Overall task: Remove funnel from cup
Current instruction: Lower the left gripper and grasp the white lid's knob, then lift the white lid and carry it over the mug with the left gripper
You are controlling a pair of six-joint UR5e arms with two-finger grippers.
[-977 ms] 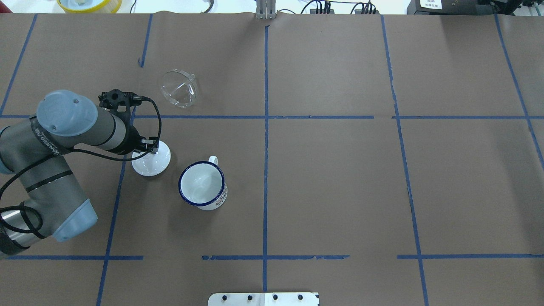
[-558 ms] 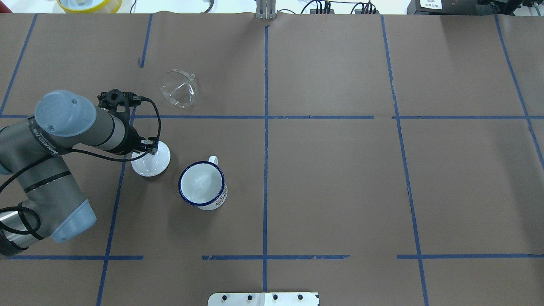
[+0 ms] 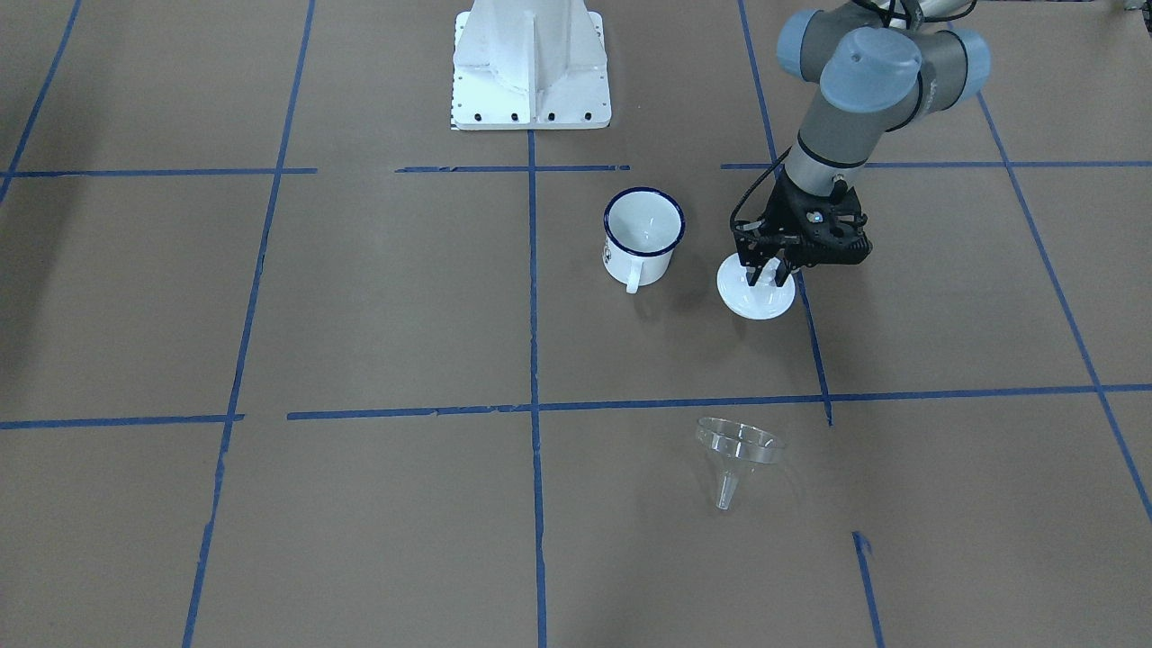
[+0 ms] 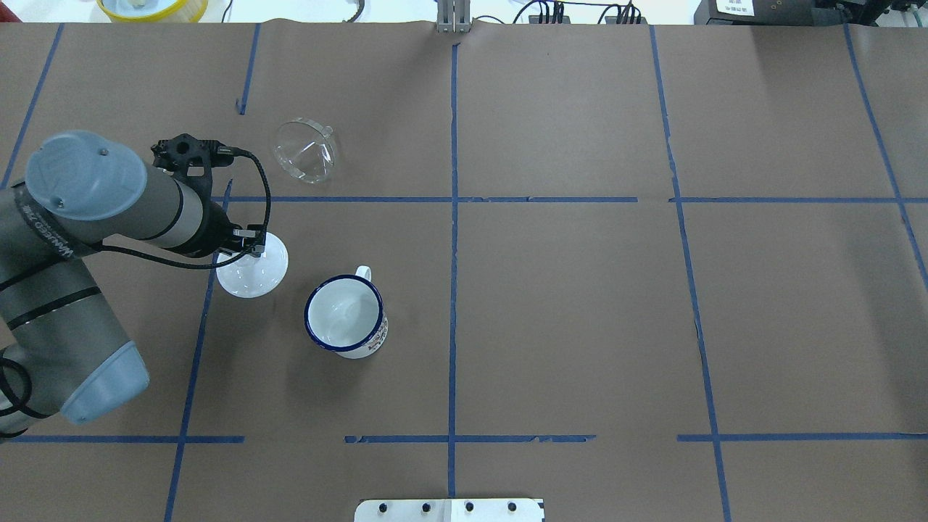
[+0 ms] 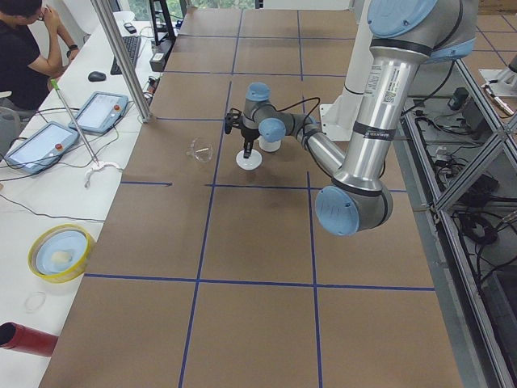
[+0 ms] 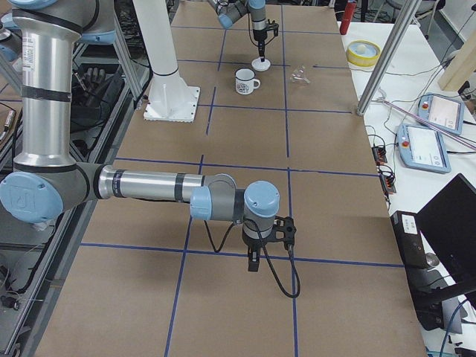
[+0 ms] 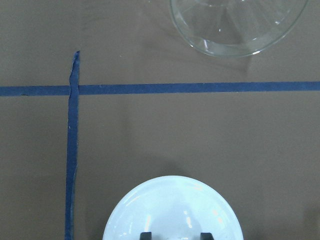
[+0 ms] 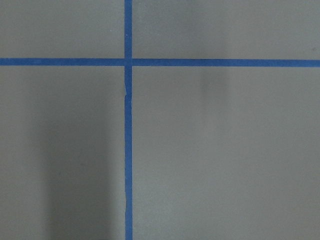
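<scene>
White enamel cup (image 4: 344, 315) is seen upright nearest robot base. Just beside it, white lid (image 4: 254, 274) is pinched at centre from above by left gripper (image 3: 767, 274). Farther out, past blue tape line (image 4: 362, 199), clear funnel (image 4: 306, 150) is laid on its side, well apart from cup. For right gripper (image 6: 253, 262), spread vs closed can't be told.

The funnel (image 4: 306, 151) is laid on the desk (image 4: 580, 290), well apart from the cup (image 4: 344, 316) and farther from the robot. The lid (image 4: 254, 272) is found near the cup's left, under the left tool (image 3: 772, 270).
</scene>
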